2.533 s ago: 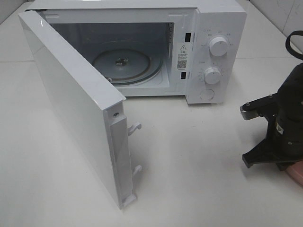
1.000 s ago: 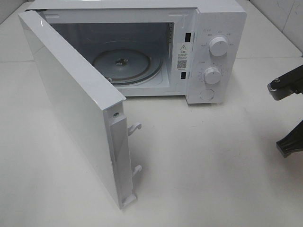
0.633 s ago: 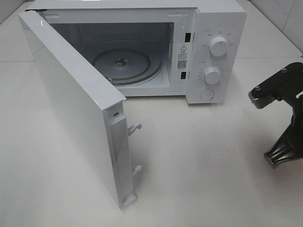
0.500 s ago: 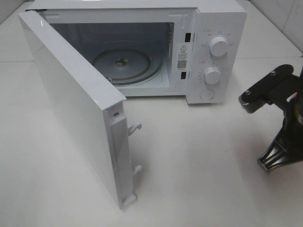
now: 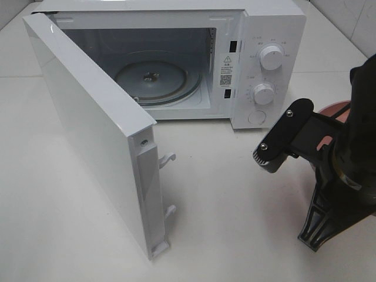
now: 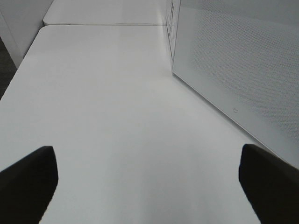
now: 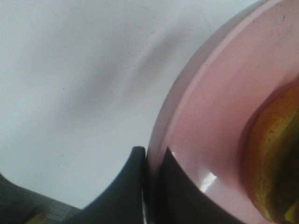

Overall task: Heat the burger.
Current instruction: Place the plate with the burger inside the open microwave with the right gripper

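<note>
The burger (image 7: 273,163) shows only as a golden-brown edge on the round pink plate (image 7: 219,116) in the right wrist view. My right gripper (image 7: 147,172) is shut on the plate's rim. In the high view my right arm (image 5: 352,170) is at the right, in front of the microwave's control panel, with a bit of the pink plate (image 5: 330,109) showing behind it; the burger is hidden there. My left gripper (image 6: 149,182) is open and empty over bare table, out of the high view.
The white microwave (image 5: 276,23) stands at the back with its door (image 5: 88,117) swung wide open to the left and a glass turntable (image 5: 155,79) inside. Its two knobs (image 5: 271,57) are on the right panel. The door's outer face (image 6: 233,60) is beside my left gripper.
My right arm swung out to the right edge of the high view, then came back left and forward toward the microwave, with the pink plate in its grip.
</note>
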`<state>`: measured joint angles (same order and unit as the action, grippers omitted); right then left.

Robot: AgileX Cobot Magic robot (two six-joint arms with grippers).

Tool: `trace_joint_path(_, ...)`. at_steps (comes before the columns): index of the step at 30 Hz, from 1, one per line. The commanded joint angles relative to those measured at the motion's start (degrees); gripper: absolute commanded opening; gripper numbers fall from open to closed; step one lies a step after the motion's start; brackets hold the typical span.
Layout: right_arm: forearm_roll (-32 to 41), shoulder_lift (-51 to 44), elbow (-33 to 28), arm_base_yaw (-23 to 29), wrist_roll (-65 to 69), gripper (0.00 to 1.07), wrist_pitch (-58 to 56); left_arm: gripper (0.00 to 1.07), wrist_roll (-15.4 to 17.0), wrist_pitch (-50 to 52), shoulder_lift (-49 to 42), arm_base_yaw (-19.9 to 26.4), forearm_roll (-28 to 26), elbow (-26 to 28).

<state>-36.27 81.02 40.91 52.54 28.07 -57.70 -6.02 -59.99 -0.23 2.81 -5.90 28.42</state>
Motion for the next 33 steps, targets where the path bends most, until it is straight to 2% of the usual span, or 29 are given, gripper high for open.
trace_joint_path(1,-2.75,-0.69,-0.06,1.03,-2.18,0.00,-1.89,1.01,0.34,0.69,-1.38,0.23,-0.23,0.00)
trace_joint_path(6,-2.81,-0.92,-1.32,2.23,-6.13,0.00,-0.69,1.01,0.34,0.69,-1.38,0.23,-0.23,0.00)
trace_joint_path(8,-2.81,-2.01,-4.53,2.23,-8.37,0.00,1.72,1.01,0.34,0.69,-1.38,0.23,-0.23,0.00)
trace_joint_path(11,-2.81,-3.90,-6.19,2.23,-10.26,0.00,2.98,1.01,0.34,0.69,-1.38,0.23,-0.23,0.00)
trace_joint_path(29,-3.78,-8.65,-8.65,2.23,-28.99,0.00,10.94,1.01,0.34,0.69,-1.38,0.23,-0.23,0.00)
trace_joint_path(33,-6.53,-8.65,-8.65,2.23,-32.72,0.00,11.23,1.01,0.34,0.69,-1.38,0.23,-0.23,0.00)
